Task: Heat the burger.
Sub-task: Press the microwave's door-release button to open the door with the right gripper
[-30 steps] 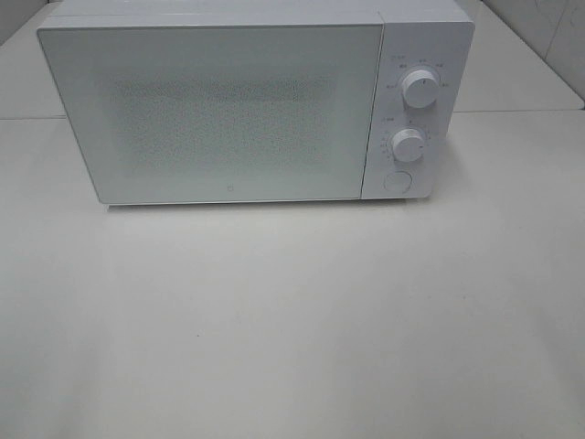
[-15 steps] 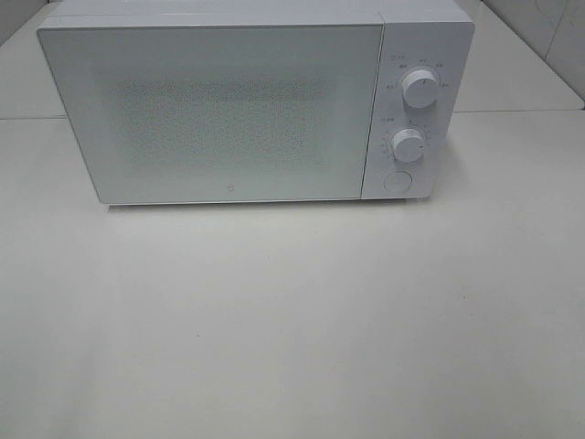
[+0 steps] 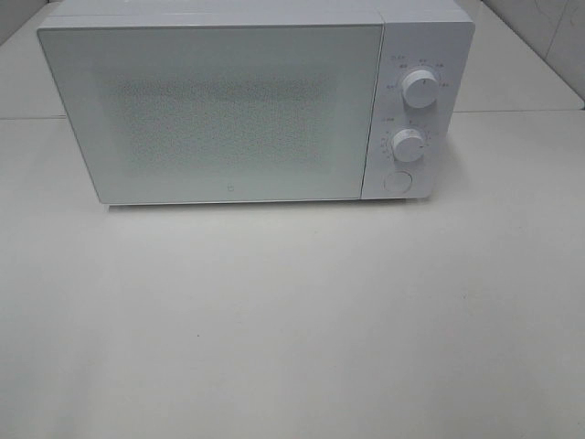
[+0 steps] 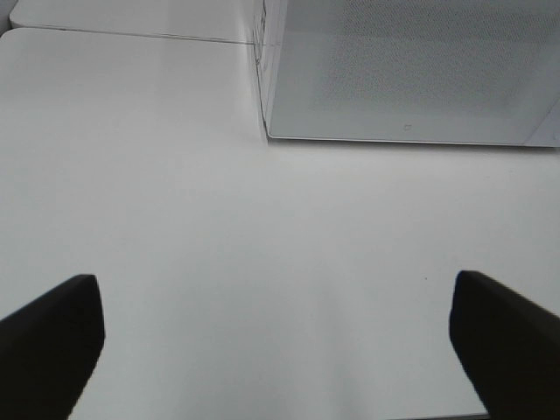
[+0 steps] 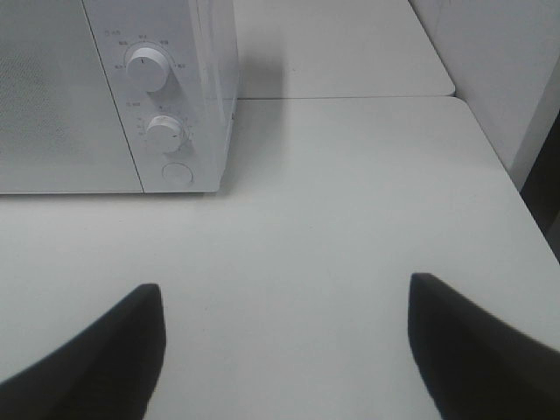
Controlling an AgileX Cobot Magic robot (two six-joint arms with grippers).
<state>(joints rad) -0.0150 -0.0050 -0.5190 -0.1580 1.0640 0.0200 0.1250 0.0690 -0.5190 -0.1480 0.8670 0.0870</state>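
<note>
burger out of sight: it is not on the table (image 3: 292,320) and not in either gripper, and the speckled door (image 3: 215,119) of the microwave (image 3: 260,101) is too clouded to show whether it sits inside. the door is shut flush with the cabinet. that would fit a burger already loaded, but this is a guess the pictures cannot settle.

right of the door, the upper knob (image 3: 420,89), the lower knob (image 3: 409,144) and the round button (image 3: 397,181) stand in a column on the control panel, with neither arm touching them.

the left gripper (image 4: 276,297) hangs low over bare table in front of the microwave's left corner, its two dark fingers spread wide with nothing between them. the right gripper (image 5: 286,293) waits the same way, fingers well apart and empty, facing the control panel from the table's right side. neither arm shows in the high camera's view. both are well apart from the oven, probably to leave its front free.

if the burger is inside, the step in hand is likely setting the knobs, and the right gripper is the nearer one for that. its spread fingers would have to close squarely round a small knob to turn it without slipping. if the burger is not inside, the door would have to open first, perhaps by way of the button.
</note>
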